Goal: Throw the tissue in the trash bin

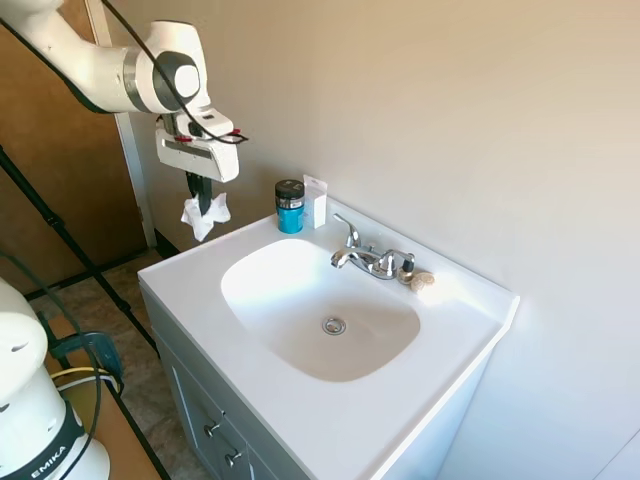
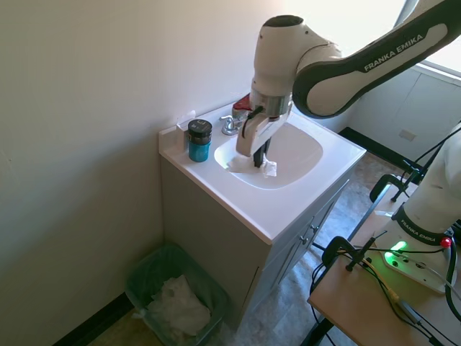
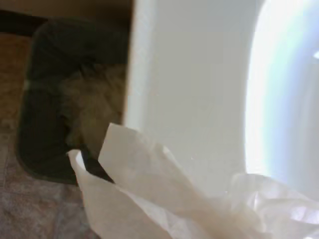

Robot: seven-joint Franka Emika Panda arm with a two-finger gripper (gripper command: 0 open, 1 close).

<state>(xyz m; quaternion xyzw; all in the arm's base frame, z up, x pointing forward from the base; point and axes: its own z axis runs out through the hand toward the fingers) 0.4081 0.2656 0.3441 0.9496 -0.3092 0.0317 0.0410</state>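
Tissue held aloft over the vanity edge.
The gripper [image 1: 203, 200] pinches the white tissue [image 1: 204, 217], which hangs above the sink counter [image 1: 190, 275]; the green trash bin [image 2: 144, 270] stands on the floor beside the cabinet.

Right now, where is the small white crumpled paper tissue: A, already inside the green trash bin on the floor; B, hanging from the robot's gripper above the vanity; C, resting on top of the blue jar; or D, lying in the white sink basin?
B: the white crumpled tissue dangles from the shut gripper, above the white vanity top, not yet over the green trash bin.
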